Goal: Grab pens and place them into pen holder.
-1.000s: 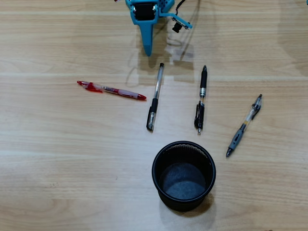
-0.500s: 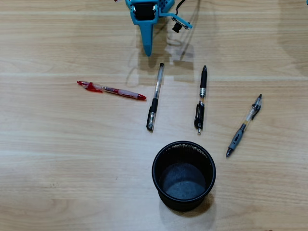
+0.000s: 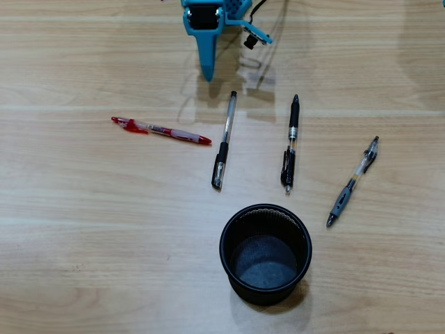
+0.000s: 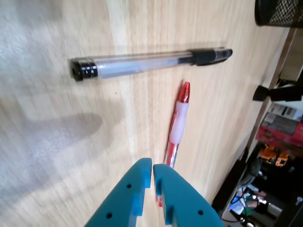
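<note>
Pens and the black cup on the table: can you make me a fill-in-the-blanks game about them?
1. The number of pens lying on the wooden table is ____.
2. The mesh pen holder has ____ pens inside it.
3. The pen farthest left in the overhead view is colored ____.
4. In the wrist view, the blue gripper has its fingers almost ____ and grips nothing.

Missing words: four; no; red; closed
</note>
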`<action>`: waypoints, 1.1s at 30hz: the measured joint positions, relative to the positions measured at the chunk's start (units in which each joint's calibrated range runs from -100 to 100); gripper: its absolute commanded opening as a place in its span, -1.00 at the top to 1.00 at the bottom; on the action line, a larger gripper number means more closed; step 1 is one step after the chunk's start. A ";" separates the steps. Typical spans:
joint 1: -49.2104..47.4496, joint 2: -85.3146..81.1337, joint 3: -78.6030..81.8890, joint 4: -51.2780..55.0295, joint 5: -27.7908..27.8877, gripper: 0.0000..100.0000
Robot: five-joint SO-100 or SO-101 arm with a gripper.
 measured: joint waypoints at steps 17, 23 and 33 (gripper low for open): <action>4.76 47.49 -42.32 0.09 0.00 0.96; 7.72 64.57 -56.61 3.71 -0.62 0.95; 11.53 90.57 -90.15 32.02 -19.51 0.95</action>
